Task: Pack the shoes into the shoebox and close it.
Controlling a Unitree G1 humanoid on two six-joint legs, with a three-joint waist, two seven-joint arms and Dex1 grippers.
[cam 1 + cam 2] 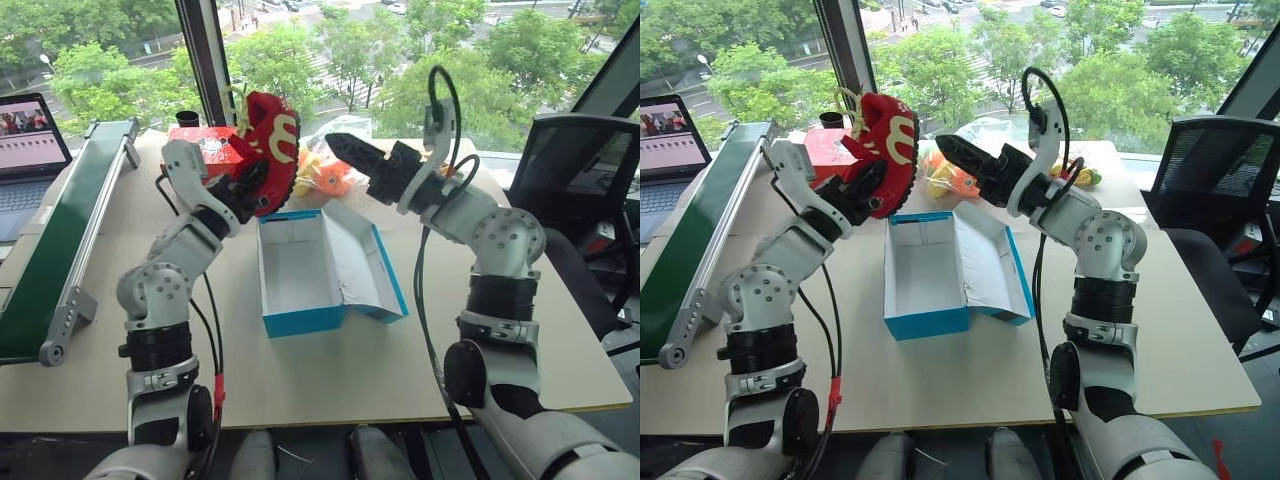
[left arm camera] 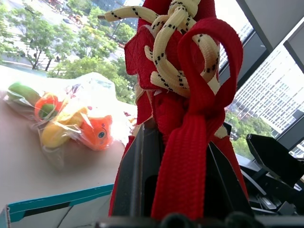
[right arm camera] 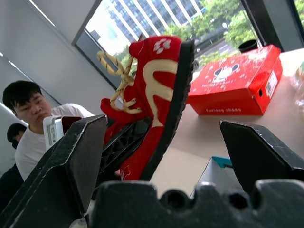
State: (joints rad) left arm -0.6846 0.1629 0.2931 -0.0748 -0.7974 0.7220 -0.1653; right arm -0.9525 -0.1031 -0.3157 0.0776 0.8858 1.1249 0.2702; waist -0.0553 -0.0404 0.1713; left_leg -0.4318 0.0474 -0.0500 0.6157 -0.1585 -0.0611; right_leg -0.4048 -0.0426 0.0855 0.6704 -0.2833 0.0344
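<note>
- Left hand is clamped shut on one red shoe, holding it in the air above the far left corner of the shoebox, sole turned toward the other arm, yellow curved marking and yellowish laces facing up and back.
- Right hand has its two black fingers spread wide and grips nothing; it hangs in the air at about 3 o'clock of the shoe, just beside it, fingertips aimed at the sole.
- Below both hands, the blue shoebox lies open at the middle of the bench, its white inside bare, with the hinged lid folded out at 3 o'clock of the box.
- At 12 o'clock of the shoebox, a clear bag of coloured toys rests on the bench.
- At 11 o'clock, behind the lifted shoe, stands a red-orange box.
- Along the bench edge at 9 o'clock runs a green conveyor, with a laptop beyond it.
- A person sits in the background of the right wrist view.
</note>
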